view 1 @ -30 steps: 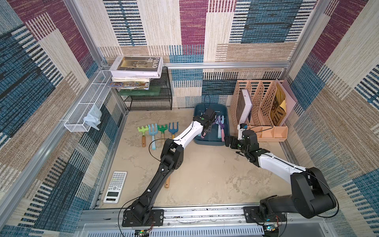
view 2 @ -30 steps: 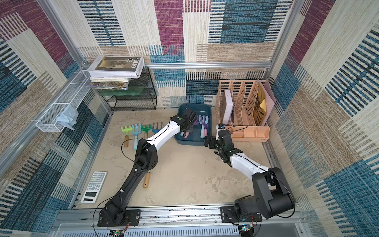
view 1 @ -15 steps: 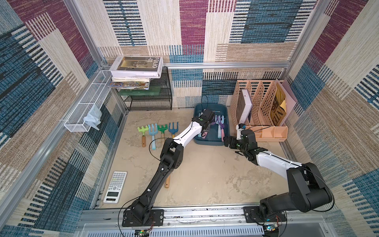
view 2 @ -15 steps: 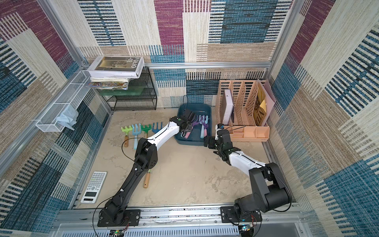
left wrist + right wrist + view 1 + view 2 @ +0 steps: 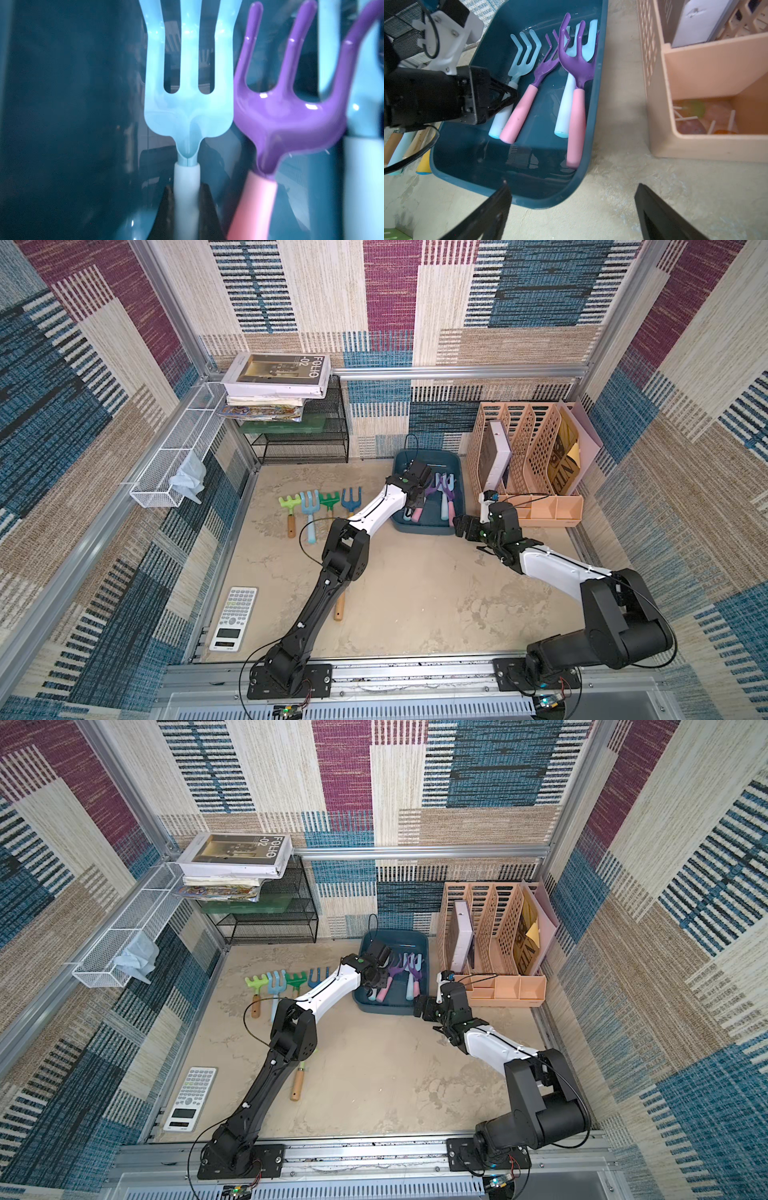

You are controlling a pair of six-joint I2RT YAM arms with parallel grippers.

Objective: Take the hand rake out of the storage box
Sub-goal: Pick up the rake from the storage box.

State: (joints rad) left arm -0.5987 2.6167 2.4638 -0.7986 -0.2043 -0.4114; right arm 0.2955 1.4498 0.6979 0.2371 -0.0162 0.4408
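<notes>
Looking from the right wrist, the left gripper (image 5: 510,93) shows clamped on the pale handle of the light-blue hand rake (image 5: 525,54), which lies inside the storage box (image 5: 452,166); in both top views that grip is too small to make out. The box holds four tools: two light-blue, and two like the purple rake (image 5: 542,68) with its pink handle. The right gripper (image 5: 572,184) hangs spread wide near a corner of the box, holding nothing. In a top view, the topmost book (image 5: 278,373) reads "FOLIO -02".
</notes>
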